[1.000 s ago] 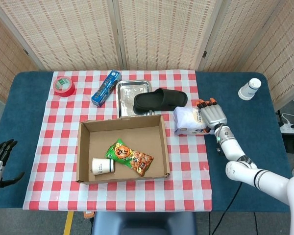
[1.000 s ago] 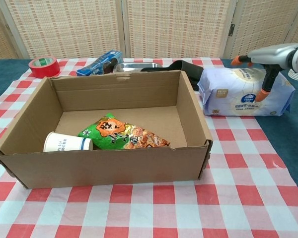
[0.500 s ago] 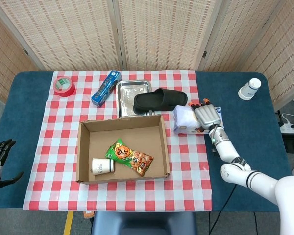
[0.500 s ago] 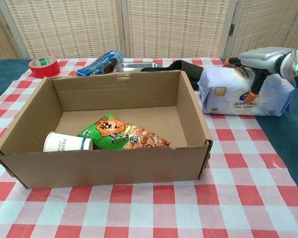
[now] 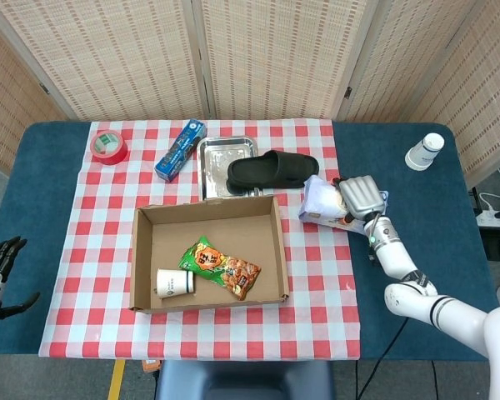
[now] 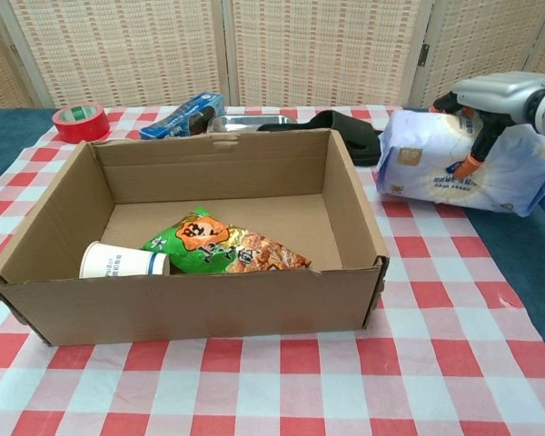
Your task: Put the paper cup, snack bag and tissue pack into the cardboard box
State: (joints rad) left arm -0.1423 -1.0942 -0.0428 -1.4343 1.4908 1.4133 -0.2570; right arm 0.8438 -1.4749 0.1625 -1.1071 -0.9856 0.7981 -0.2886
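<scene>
The soft, crinkled tissue pack [image 6: 459,173] has tilted up off the checked cloth [image 6: 418,363], right hand [image 6: 500,95] fingers clasping it.

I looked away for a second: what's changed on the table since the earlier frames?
The right hand has closed on the tissue pack and lifted it off the cloth, tilted, its left end raised beside the cardboard box. A second ago the pack lay flat under the hand. The paper cup and snack bag stay inside the box; the left hand stays idle at the table edge.

A woven folding screen [image 5: 275,58] (pale, reed-like panels) stands behind the blue table [image 5: 50,167] with its checked cloth [image 5: 325,292].
</scene>
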